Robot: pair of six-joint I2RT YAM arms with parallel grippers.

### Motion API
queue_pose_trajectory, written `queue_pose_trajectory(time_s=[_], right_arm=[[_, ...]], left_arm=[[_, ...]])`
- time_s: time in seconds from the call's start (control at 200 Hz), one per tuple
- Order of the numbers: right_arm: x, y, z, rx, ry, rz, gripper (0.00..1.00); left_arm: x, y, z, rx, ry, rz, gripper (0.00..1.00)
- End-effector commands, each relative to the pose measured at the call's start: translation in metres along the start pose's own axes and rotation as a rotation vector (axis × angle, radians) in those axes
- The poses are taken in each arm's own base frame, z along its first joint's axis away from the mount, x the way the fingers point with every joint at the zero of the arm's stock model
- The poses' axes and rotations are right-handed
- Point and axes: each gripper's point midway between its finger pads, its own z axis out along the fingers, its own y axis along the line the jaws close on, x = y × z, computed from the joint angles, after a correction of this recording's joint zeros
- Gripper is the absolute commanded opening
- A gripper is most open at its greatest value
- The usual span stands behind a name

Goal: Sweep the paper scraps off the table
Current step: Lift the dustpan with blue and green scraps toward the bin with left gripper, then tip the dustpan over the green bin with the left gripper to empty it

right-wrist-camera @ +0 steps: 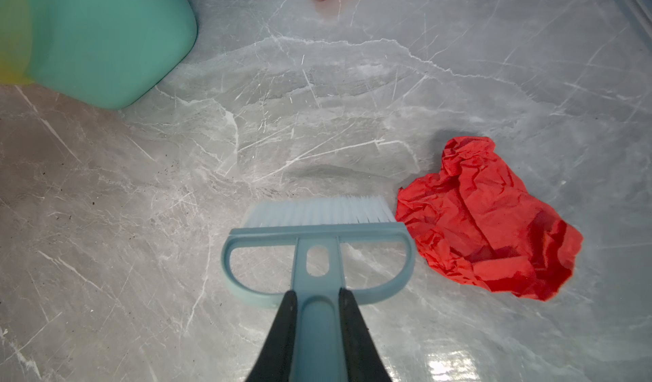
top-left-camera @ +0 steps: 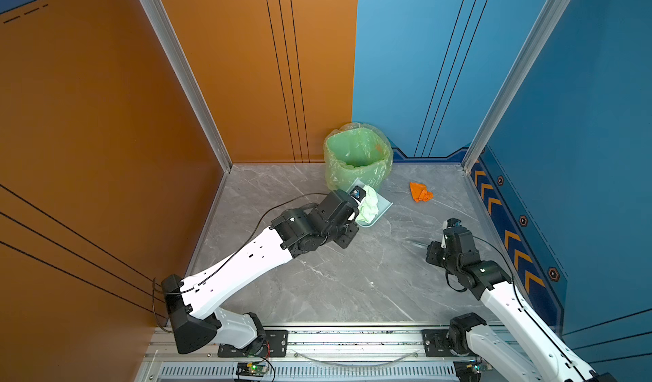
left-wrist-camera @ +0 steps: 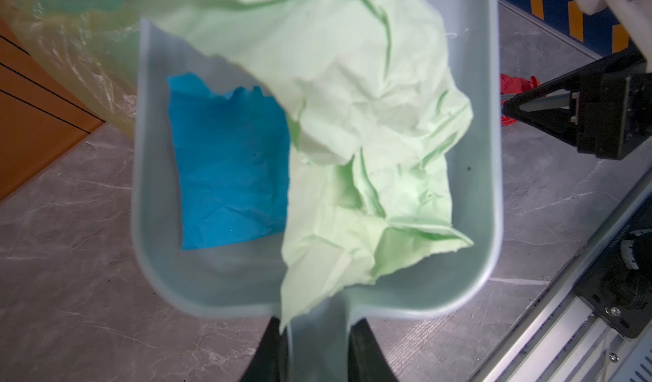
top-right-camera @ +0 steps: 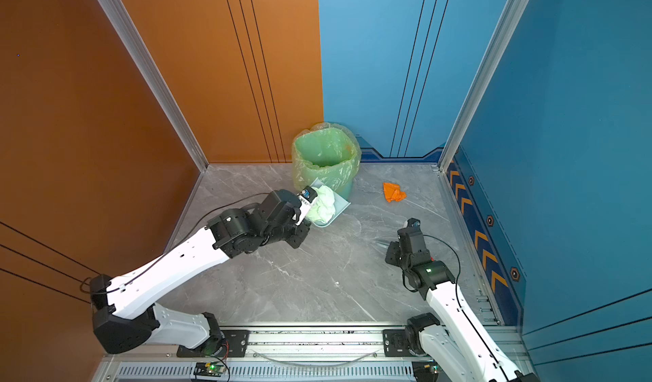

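The right end effector is clenched on a brush, whose bristles sit just beside a red scrap on the grey bench. Farther on, the left end effector grips a dustpan (slightly blurred) holding a pale green scrap and a bright blue scrap. Beyond, an orange scrap lies near the lined bin, below an orange wall and a blue wall.

Both top views high, looking down on table, wrist views close, low

Orange wall left, blue wall right, thin black lines down both, silver corner posts, orange chevrons low down.
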Motion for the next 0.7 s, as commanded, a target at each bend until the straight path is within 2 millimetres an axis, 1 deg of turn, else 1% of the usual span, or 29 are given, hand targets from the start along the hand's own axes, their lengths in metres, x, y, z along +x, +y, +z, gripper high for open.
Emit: queue_pose_trajectory(time_s=[0.0,0.135,0.375,0.546,0.696], right_arm=[[0.001,0.000,-0.001,-0.011,0.001,0.015,0.00],[0.000,0.000,-0.002,-0.014,-0.002,0.019,0.00],[0.000,0.002,-0.003,-0.022,-0.001,0.019,0.00],[-0.001,0.003,-0.005,-0.028,-0.005,0.023,0.00],[-0.002,0.005,-0.009,-0.044,-0.010,0.025,0.00]], left_arm=[[-0.009,0.012,-0.007,-0.026,0.004,0.032,0.00],[-0.021,0.023,-0.008,-0.012,-0.014,0.004,0.00],[-0.042,0.052,-0.004,-0.031,-0.039,-0.030,0.00],[-0.053,0.072,0.011,-0.046,-0.031,-0.049,0.00],[-0.060,0.093,0.029,-0.055,-0.010,-0.078,0.00]])
